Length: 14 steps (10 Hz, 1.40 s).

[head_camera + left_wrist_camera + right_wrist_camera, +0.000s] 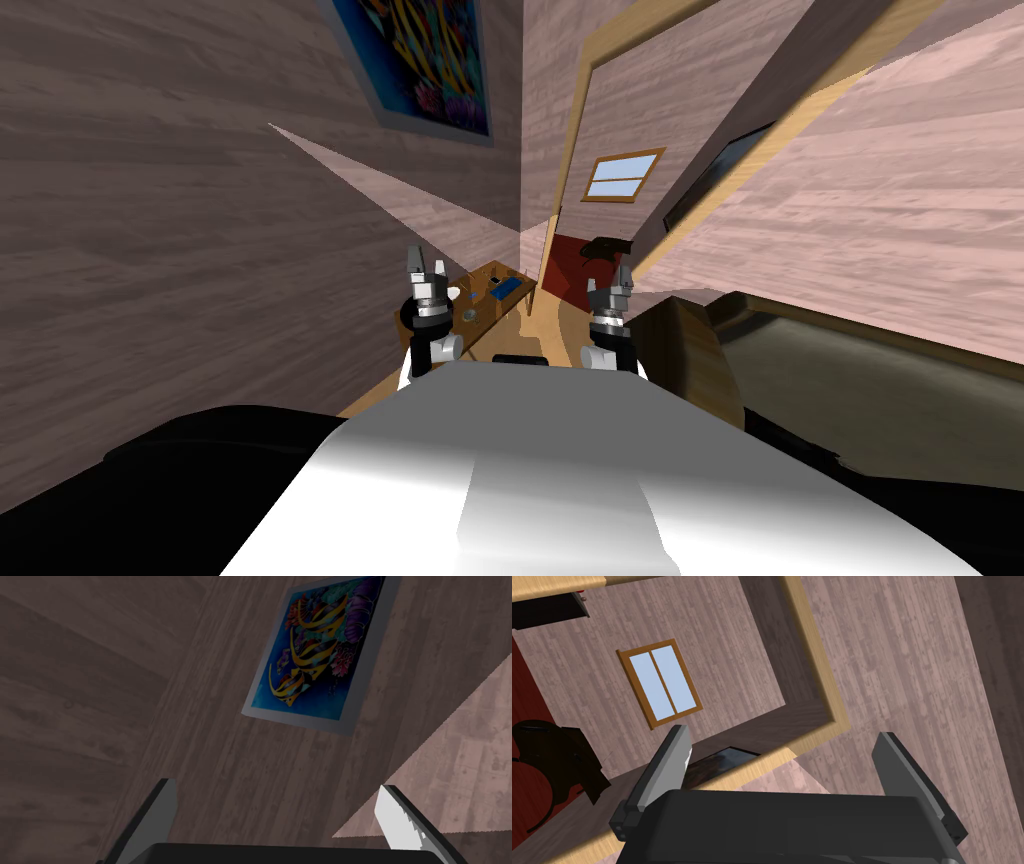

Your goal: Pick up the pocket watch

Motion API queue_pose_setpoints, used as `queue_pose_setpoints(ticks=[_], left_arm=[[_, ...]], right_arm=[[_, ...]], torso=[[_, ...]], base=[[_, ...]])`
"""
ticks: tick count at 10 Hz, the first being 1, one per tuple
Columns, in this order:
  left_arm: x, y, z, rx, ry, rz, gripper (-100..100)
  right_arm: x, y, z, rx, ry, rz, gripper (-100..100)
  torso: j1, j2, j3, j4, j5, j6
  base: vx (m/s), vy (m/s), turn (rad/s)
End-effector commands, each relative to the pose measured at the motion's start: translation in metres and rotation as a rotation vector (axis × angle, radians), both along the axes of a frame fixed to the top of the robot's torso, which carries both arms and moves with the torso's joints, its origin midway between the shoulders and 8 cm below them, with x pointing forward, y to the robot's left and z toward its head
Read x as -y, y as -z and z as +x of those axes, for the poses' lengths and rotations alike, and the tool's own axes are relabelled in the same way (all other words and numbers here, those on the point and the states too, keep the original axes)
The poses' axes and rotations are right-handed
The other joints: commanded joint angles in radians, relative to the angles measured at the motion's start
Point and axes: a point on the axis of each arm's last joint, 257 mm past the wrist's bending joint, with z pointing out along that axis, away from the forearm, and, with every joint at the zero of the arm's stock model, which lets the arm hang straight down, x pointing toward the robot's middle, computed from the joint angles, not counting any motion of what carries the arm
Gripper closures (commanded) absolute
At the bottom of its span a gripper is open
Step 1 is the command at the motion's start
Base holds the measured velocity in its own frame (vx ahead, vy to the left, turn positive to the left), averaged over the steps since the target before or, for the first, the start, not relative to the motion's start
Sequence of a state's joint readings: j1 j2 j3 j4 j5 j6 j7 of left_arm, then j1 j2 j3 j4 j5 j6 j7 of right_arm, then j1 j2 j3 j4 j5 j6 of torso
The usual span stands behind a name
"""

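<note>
The left pincer (425, 268) and right pincer (621, 275) are held raised, fingers spread, nothing gripped. Beyond them, on the table (492, 324), the watch (468, 316), judged to be the small grey disc, lies nearest the left pincer. The base should be brought closer, then the left pincer tipped down over it.

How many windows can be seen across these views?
1. The wood-framed window is on the far wall beyond the doorway; the right wrist view shows the same one. Others may be hidden behind walls.
</note>
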<state>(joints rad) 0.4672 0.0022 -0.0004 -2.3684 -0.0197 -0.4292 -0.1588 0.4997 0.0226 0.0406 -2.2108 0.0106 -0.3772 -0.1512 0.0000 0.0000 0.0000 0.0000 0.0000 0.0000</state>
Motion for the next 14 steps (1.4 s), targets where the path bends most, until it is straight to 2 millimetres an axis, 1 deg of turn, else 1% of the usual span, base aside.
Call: queue_pose_setpoints(ticks=[1, 3, 6, 9, 10, 12, 13, 14], left_arm=[[0.007, 0.011, 0.006, -0.017, 0.034, 0.031, -100], [0.014, 0.023, 0.012, -0.036, 0.069, 0.053, -100], [0.027, 0.049, 0.023, -0.081, 0.143, 0.089, -100], [0.040, 0.090, 0.034, -0.158, 0.236, 0.126, -100], [0.038, 0.097, 0.037, -0.173, 0.235, 0.122, -100], [0.045, 0.125, 0.041, -0.230, 0.301, 0.150, -100], [0.042, 0.136, 0.044, -0.254, 0.300, 0.143, -100], [0.044, 0.151, 0.045, -0.286, 0.336, 0.154, -100]], right_arm=[[0.000, 0.000, 0.000, 0.000, 0.000, 0.000, 0], [0.000, 0.000, 0.000, 0.000, 0.000, 0.000, 0], [0.000, 0.000, 0.000, 0.000, 0.000, 0.000, 0], [0.000, 0.000, 0.000, 0.000, 0.000, 0.000, 0], [0.000, 0.000, 0.000, 0.000, 0.000, 0.000, 0], [0.000, 0.000, 0.000, 0.000, 0.000, 0.000, 0], [0.000, 0.000, 0.000, 0.000, 0.000, 0.000, 0], [0.000, 0.000, 0.000, 0.000, 0.000, 0.000, 0]], torso=[[0.000, 0.000, 0.000, 0.000, 0.000, 0.000], [0.001, 0.003, 0.002, 0.001, 0.000, 0.000], [0.000, 0.002, 0.001, 0.001, 0.000, 0.000], [0.000, 0.002, 0.001, 0.000, 0.000, 0.000], [0.000, 0.001, 0.001, 0.000, 0.000, 0.000], [0.000, 0.000, 0.000, 0.000, 0.000, 0.000], [0.000, 0.000, 0.000, 0.000, 0.000, 0.000], [0.000, 0.000, 0.000, 0.000, 0.000, 0.000]], base=[[-0.030, 0.006, 0.003], [-0.049, 0.009, -0.005], [-0.038, 0.001, -0.015], [-0.024, -0.010, -0.029], [-0.007, -0.007, -0.008], [-0.001, -0.007, -0.032], [0.004, -0.005, -0.020], [0.009, -0.005, -0.027]])
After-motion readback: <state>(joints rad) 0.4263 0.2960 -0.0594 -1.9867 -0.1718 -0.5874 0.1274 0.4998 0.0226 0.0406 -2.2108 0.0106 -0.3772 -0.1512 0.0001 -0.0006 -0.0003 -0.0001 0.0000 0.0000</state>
